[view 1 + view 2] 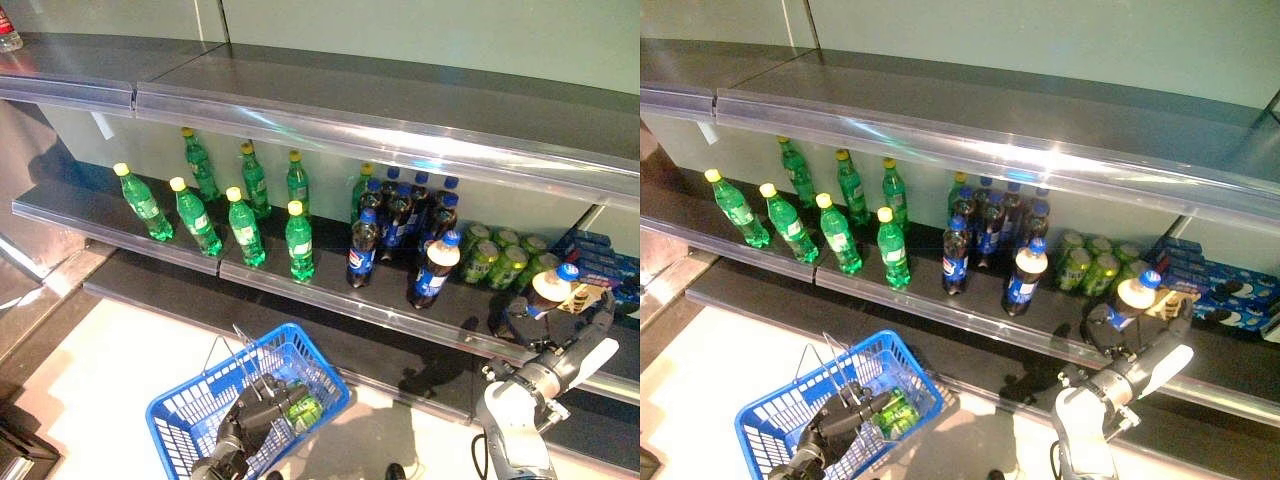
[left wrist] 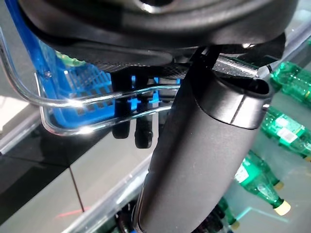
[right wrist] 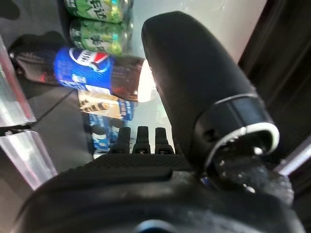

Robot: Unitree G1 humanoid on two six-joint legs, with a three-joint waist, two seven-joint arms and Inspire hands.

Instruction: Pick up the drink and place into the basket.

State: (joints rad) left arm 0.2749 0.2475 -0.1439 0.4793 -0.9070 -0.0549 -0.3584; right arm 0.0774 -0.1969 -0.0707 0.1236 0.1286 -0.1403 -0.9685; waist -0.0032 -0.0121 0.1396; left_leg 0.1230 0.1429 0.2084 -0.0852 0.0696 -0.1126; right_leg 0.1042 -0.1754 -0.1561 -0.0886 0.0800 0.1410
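Right now the cola bottle [image 1: 545, 292] I am after stands at the right end of the lower shelf [image 1: 330, 290], just beside the cluster of green cans [image 1: 500, 255] and in front of the blue snack boxes [image 1: 600, 262]; my right robot hand [image 1: 560, 335] reaches up to it from below. In my right wrist view the fingers [image 3: 141, 138] are stretched toward the bottle and not yet wrapped round it, so that hand is released, with nothing in it. To do this well, I judge I should bring the palm against the blue label, close thumb and fingers round the body below the neck, and lift it clear of the shelf's clear front lip before swinging over. My left robot hand [image 1: 258, 408] is clenched round the wire handle of the blue basket [image 1: 190, 415], held low in front of the shelf, with a green can [image 1: 303, 410] already lying inside.
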